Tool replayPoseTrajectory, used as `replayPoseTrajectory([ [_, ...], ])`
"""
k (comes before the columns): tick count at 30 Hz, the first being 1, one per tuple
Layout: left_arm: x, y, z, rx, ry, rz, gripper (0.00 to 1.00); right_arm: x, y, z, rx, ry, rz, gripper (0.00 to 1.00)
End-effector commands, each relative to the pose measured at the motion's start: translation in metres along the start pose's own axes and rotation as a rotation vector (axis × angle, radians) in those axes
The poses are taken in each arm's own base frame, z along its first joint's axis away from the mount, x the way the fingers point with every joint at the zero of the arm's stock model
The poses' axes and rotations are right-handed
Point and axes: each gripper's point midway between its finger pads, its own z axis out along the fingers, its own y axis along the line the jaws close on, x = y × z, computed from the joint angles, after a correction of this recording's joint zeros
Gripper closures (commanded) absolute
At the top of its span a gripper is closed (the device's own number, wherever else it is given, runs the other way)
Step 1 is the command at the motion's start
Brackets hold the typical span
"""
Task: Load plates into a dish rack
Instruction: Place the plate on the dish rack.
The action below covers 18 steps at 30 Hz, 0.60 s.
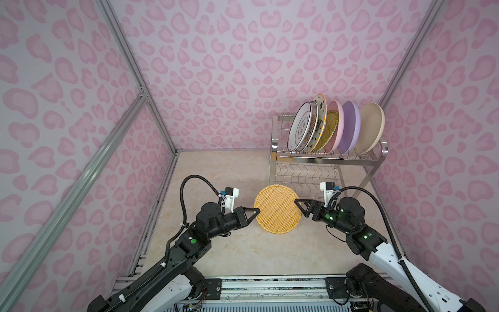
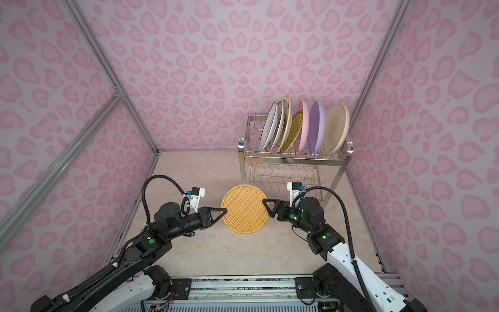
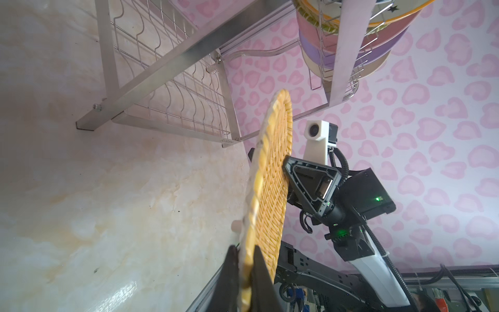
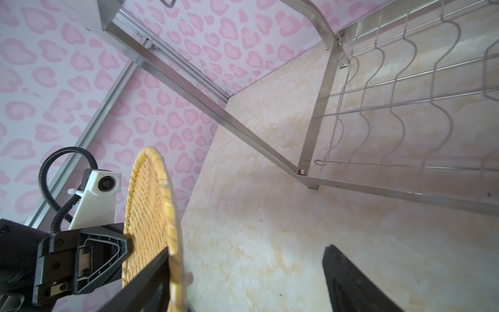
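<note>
A yellow woven plate [image 1: 278, 209] [image 2: 244, 209] hangs over the table in front of the dish rack [image 1: 324, 159] [image 2: 294, 160]. My left gripper [image 1: 258, 210] [image 3: 244, 251] is shut on the plate's left rim [image 3: 272, 175]. At the opposite rim my right gripper [image 1: 297, 201] [image 4: 248, 248] is open. One of its fingers lies against the plate [image 4: 147, 205]; the other stands well clear. On the rack's top tier several plates stand on edge, among them a cream plate [image 1: 371, 129], a lilac plate [image 1: 349, 127] and a pink plate [image 1: 336, 121].
The rack's lower tier of wavy wires [image 1: 305, 175] [image 4: 405, 108] holds nothing and sits just behind the held plate. Pink patterned walls close in on three sides. A metal frame post [image 1: 135, 78] runs along the left wall. The marble table [image 1: 216, 175] lies under and in front of the rack.
</note>
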Motion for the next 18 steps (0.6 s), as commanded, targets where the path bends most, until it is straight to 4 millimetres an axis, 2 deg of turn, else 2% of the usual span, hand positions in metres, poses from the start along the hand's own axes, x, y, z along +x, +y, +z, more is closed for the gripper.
replayPoseTrajectory([
  [1,-0.009,-0.026,-0.003,0.099,-0.030,0.042,0.96,-0.006,0.023,0.005,-0.113,0.003,0.019,0.22],
  [5,-0.011,-0.023,0.000,0.090,-0.040,0.043,0.96,-0.004,0.030,0.010,-0.151,0.033,0.042,0.48],
  [8,-0.014,-0.020,0.004,0.070,-0.043,0.050,0.97,-0.002,0.028,0.007,-0.148,0.034,0.047,0.63],
  [12,-0.019,-0.018,0.012,0.048,-0.043,0.060,0.96,-0.001,0.026,0.000,-0.125,0.026,0.043,0.72],
  [18,-0.023,-0.023,0.025,0.067,-0.019,0.068,0.96,0.002,0.028,-0.008,-0.133,0.024,0.056,0.77],
])
